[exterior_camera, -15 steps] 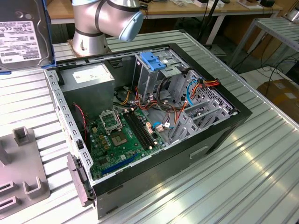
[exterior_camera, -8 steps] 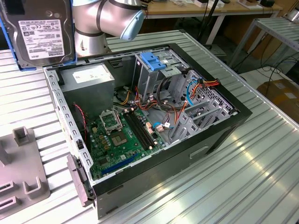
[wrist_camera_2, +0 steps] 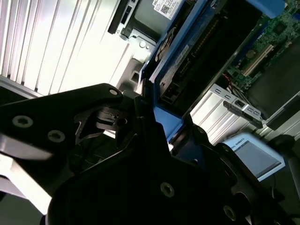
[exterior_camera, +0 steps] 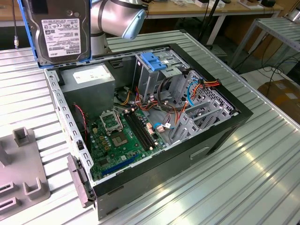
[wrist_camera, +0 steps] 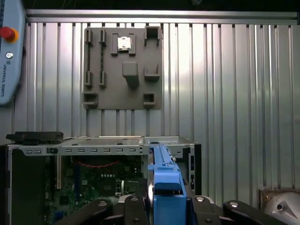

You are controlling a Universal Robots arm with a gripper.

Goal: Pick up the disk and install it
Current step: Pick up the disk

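Grey metal on the disk (exterior_camera: 58, 30), white label with fine black print, bright blue carrier rail round it. Matt black on the gripper (wrist_camera: 166, 202), dotted with silver screw heads. Silver-grey on the robot arm (exterior_camera: 112, 16), pale blue at its joint cap. Black outside the computer case (exterior_camera: 220, 136), bare grey sheet metal inside. Green on the motherboard (exterior_camera: 122, 136), with black slots and one blue. Bright blue on the plastic bracket (exterior_camera: 154, 61). Grey on the power-supply box (exterior_camera: 89, 82), white label. Orange, red, yellow and black in the cable bundle (exterior_camera: 208, 84). Shiny silver with straight parallel ribs on the table (exterior_camera: 262, 164). Dull grey on the fixture plate (wrist_camera: 123, 68). Red on the button (wrist_camera: 6, 33).
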